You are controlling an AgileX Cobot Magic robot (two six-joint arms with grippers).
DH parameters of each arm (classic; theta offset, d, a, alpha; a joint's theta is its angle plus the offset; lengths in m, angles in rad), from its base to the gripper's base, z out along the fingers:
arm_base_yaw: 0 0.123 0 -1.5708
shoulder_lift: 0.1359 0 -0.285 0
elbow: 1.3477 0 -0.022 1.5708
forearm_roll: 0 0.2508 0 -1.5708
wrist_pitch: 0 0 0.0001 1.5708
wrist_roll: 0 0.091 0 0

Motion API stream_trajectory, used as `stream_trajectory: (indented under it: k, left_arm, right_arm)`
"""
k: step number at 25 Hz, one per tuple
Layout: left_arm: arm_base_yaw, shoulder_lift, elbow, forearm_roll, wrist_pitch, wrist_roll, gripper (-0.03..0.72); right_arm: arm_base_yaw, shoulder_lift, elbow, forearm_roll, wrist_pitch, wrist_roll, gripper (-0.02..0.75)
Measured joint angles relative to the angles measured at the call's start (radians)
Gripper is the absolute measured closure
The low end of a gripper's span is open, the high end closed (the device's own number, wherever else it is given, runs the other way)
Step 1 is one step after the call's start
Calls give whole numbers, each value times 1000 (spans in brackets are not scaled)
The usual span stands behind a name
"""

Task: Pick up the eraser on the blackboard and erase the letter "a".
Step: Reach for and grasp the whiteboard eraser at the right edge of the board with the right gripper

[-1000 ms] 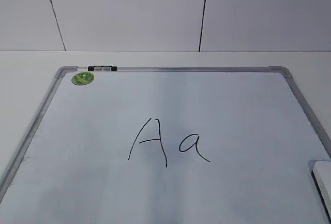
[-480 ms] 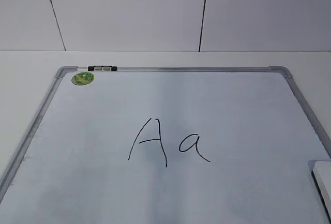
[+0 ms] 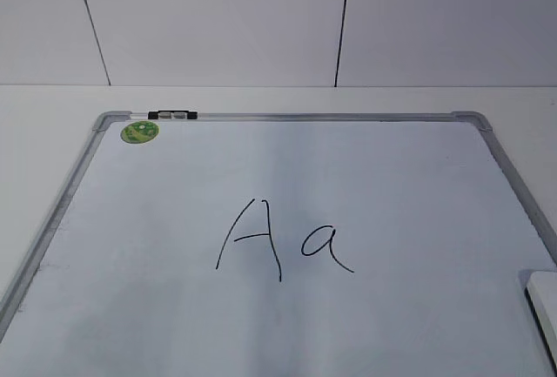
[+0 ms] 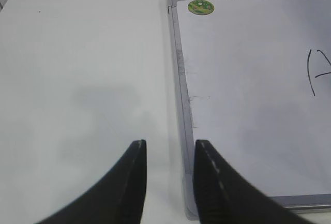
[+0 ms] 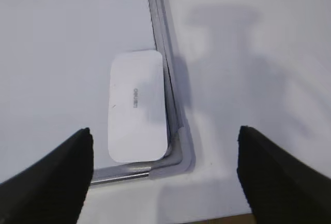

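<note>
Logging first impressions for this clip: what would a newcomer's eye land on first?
The black handwritten "A" and the letter "a" beside it, mid blackboard, stand out most. Next, the green sticker at the far left corner. The eraser lies in the near right corner against the frame, with the right gripper open above it.

A white table [image 3: 52,103] runs back to a wall [image 3: 218,20] of pale grey-white panels, split by two thin dark seams that lean slightly. The tabletop is plain and matte, with soft grey shadows lying on it in both wrist views. Light is even and diffuse, with no glare.
</note>
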Motion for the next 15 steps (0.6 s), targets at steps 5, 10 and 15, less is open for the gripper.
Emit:
stream_trajectory:
  k: [5,10,15]
  left_arm:
    - [0,0,0,0,0,0,454]
    - [0,0,0,-2,0,0,454]
    - [0,0,0,-8,0,0,454]
  right_arm:
    - [0,176,-29,52,0,0,71]
    - [0,361,-123,81,0,0,71]
    - [0,529,-232,115,4,0,73]
